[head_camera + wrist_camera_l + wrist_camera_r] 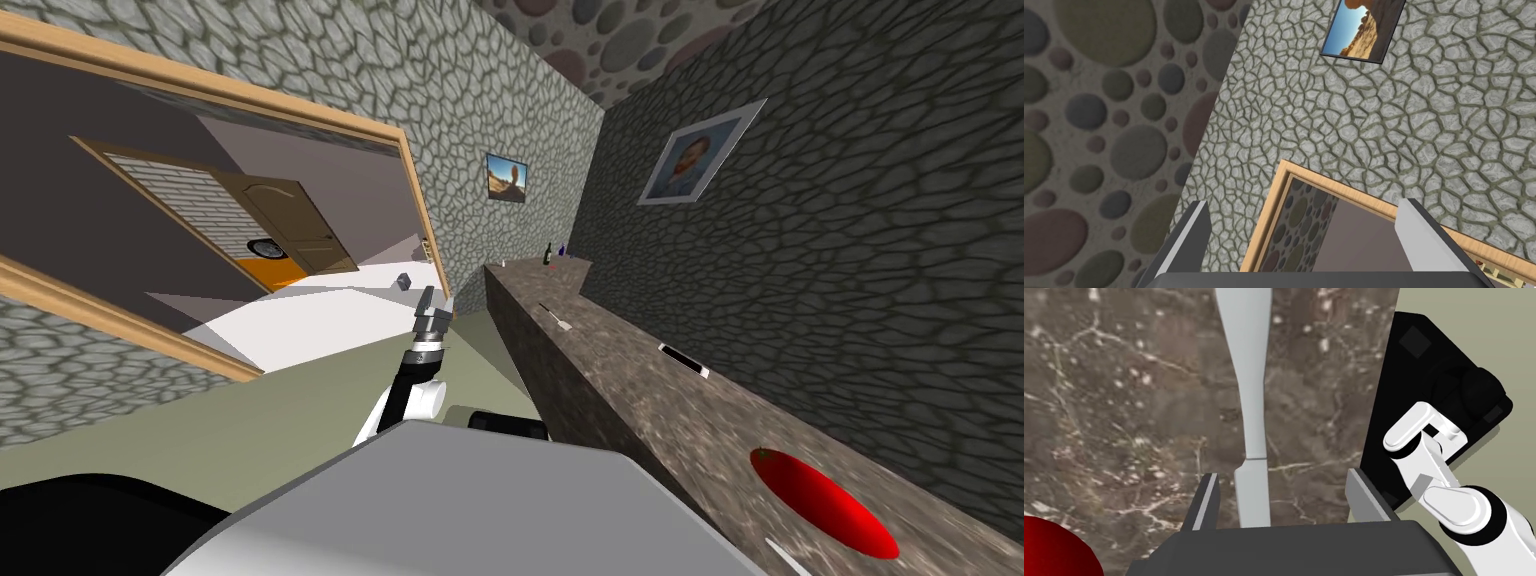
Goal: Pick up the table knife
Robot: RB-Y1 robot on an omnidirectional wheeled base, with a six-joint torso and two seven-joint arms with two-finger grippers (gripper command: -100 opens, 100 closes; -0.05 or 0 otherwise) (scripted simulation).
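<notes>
The table knife (1250, 388) is a plain light grey piece lying flat on the brown marbled counter (1124, 413). My right gripper (1282, 480) hangs open just above it, and the knife's near end lies between the two fingers, closer to one of them and touching neither. In the head view the knife (785, 555) shows as a pale sliver beside the red tomato (825, 500). My left gripper (432, 310) is raised over the floor left of the counter, open (1304, 204) and empty.
The red tomato's side (1054, 548) lies close to the right gripper. Farther along the counter (620, 370) lie a dark flat object (685, 360) and another thin utensil (555, 315), with bottles (548, 255) at the far end. The counter's edge (1395, 363) drops to an olive floor.
</notes>
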